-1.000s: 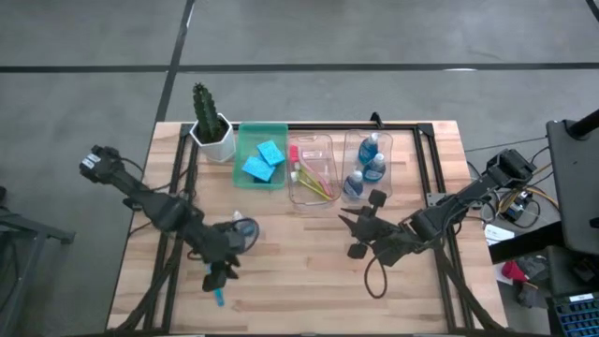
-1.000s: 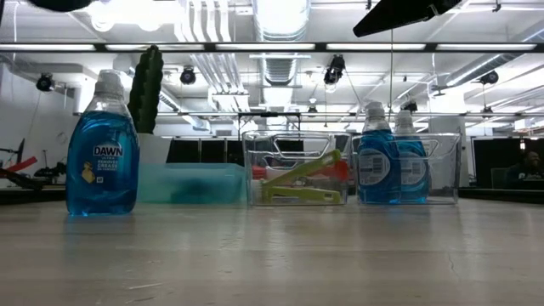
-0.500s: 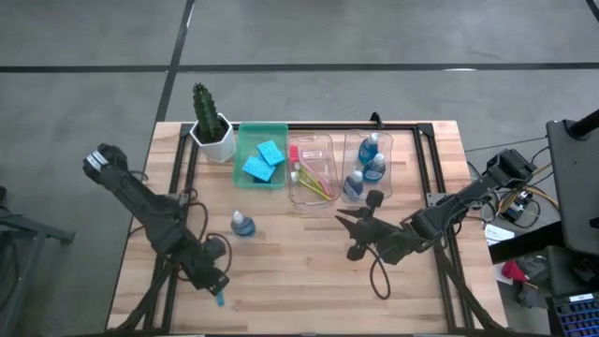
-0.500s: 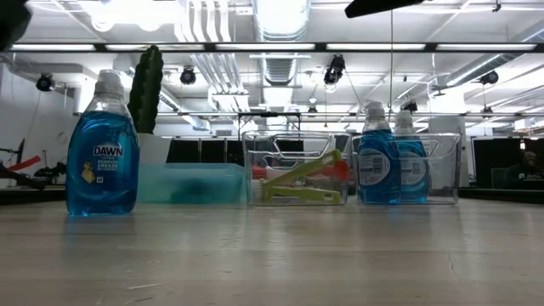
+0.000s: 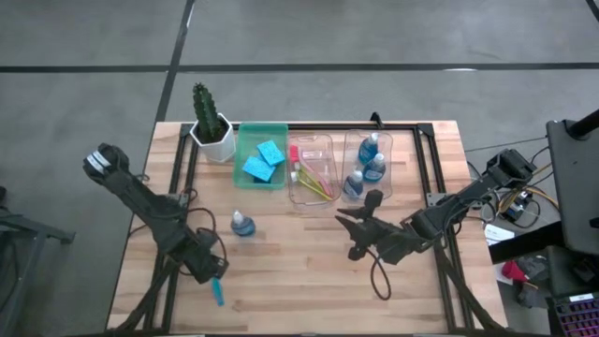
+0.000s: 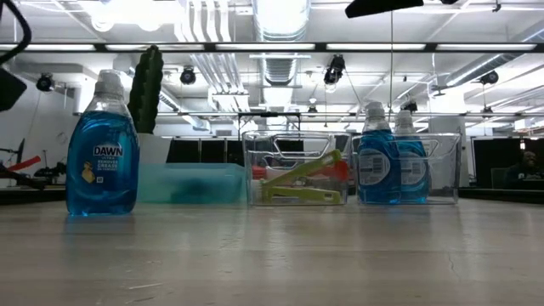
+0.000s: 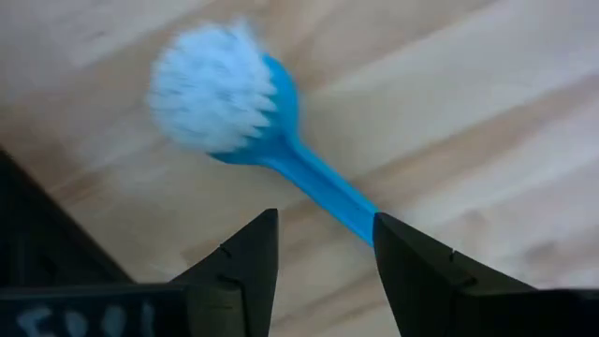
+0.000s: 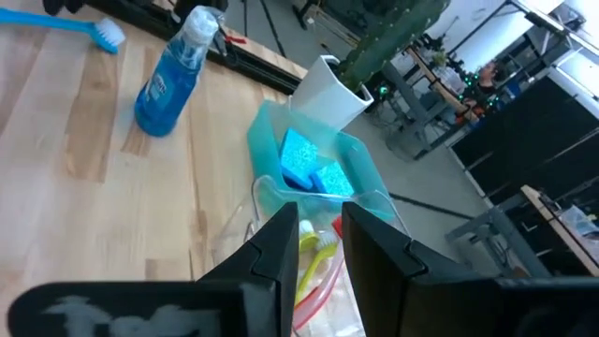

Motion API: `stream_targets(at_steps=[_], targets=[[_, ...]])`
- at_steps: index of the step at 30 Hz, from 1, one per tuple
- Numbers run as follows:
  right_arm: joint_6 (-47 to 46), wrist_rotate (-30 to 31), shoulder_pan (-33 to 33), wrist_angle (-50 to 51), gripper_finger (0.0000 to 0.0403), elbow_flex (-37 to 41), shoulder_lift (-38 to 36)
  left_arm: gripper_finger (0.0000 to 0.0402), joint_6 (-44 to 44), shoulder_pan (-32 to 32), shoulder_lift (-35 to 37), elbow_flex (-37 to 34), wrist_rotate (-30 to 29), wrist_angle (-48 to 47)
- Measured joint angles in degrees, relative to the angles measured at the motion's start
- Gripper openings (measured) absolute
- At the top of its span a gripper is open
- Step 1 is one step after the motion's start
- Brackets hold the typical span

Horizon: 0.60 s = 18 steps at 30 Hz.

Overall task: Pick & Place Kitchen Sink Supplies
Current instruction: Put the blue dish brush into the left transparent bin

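A: High view first. Looks mostly sorted: only two supplies loose on the table [image 5: 309,276], namely a blue bottle [image 5: 242,224] standing alone near the middle-left and a blue brush [image 5: 218,292] lying by the front-left edge.

B: Agreed, by my judgement well past halfway. And the bins?

A: Green bin [image 5: 245,178]: holds two blue sponges [image 5: 263,157]. Middle clear bin [image 5: 329,142]: holds a pink brush and two yellow-green brushes [image 5: 318,185], lying lengthwise. Right clear bin [image 5: 348,142]: holds three blue bottles [image 5: 372,148], upright and close together. Stands beside the cactus [image 5: 208,117], that row, along the table's far side.

B: Grippers?

A: Left gripper [image 5: 211,270]: hangs just over the blue brush, fingers apart astride the handle in the left wrist view, not closed on it. Right gripper [image 5: 358,234]: waits over the table in front of the clear bins, fingers parted a little, holding nothing.

B: Leaves, presumably, brush into the middle bin and bottle into the right one.
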<state>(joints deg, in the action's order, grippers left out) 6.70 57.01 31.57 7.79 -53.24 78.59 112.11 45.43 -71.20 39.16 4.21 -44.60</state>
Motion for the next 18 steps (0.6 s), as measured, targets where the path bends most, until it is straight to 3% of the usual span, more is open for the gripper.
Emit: stream_targets(at_steps=[3, 11, 18], targets=[[0.6, 0.0, 0.0, 0.0, 0.0075, -0.7, 0.0, 0.0167, 1.5, 0.0, 0.0, -1.6, 1.3, 0.6], [2.5, 0.0, 0.0, 0.0, 0.0069, -3.3, -0.1, 0.0167, -0.7, -0.1, 0.0, -2.8, -4.2, 4.4], [1.8, 0.0, 0.0, 1.0, 0.0078, -3.4, -0.1, 0.0167, 0.2, -0.4, -1.1, -2.9, -4.8, 3.3]])
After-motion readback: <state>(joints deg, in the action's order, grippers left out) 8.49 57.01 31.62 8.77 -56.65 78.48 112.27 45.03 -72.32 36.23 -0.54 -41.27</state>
